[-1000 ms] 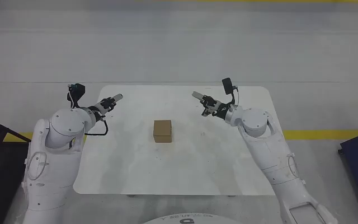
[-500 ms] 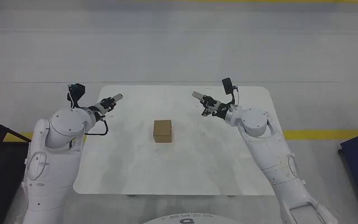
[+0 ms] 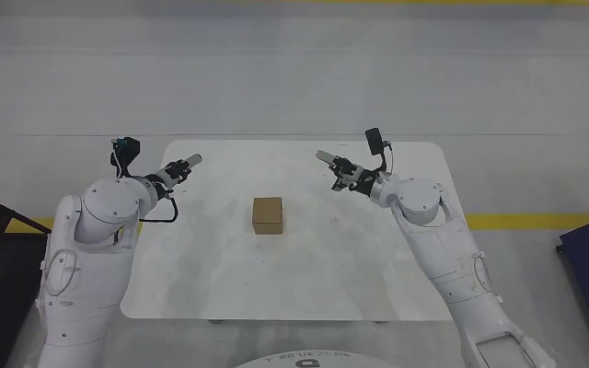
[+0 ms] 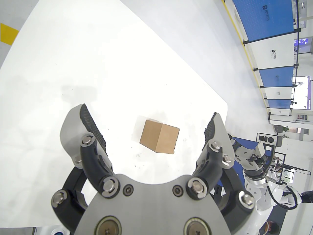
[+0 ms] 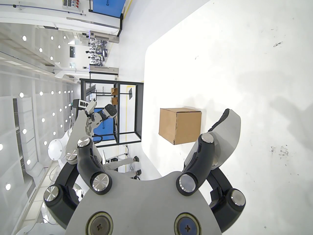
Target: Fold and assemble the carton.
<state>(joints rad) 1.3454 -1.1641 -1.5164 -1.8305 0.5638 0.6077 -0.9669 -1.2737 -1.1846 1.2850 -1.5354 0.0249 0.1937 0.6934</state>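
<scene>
1. Carton [image 3: 268, 215]: brown, cube-shaped, closed on every side in sight. Sits flat on the white table [image 3: 368, 267], near its middle and a little toward the left arm's side. Touches neither gripper.
2. Left gripper [image 3: 184, 166]: hangs over the far left part of the table, well apart from the carton. Fingers spread wide, nothing between them.
3. Same gripper from its own wrist camera [image 4: 149, 113]: ribbed dark pads [image 4: 94, 128] face each other across a broad gap. Carton [image 4: 159, 136] lies farther off on the bare tabletop [image 4: 97, 62], one corner edge turned toward the camera.
4. Right gripper [image 3: 329, 170]: hangs over the far right part of the table, roughly level with the left one and likewise well clear of the carton. Fingers apart, holding nothing.
5. Same gripper from its own wrist camera [image 5: 156, 111]: fingers splayed, with the carton [image 5: 180, 125] beyond them, resting on the table [image 5: 244, 50] with nothing on top. A thin seam runs down one of the carton's vertical edges.
6. Around the table: pale grey floor with a yellow line [image 3: 515, 221] on the right arm's side. Blue panels on black frames [image 4: 264, 8] stand in the room behind.
</scene>
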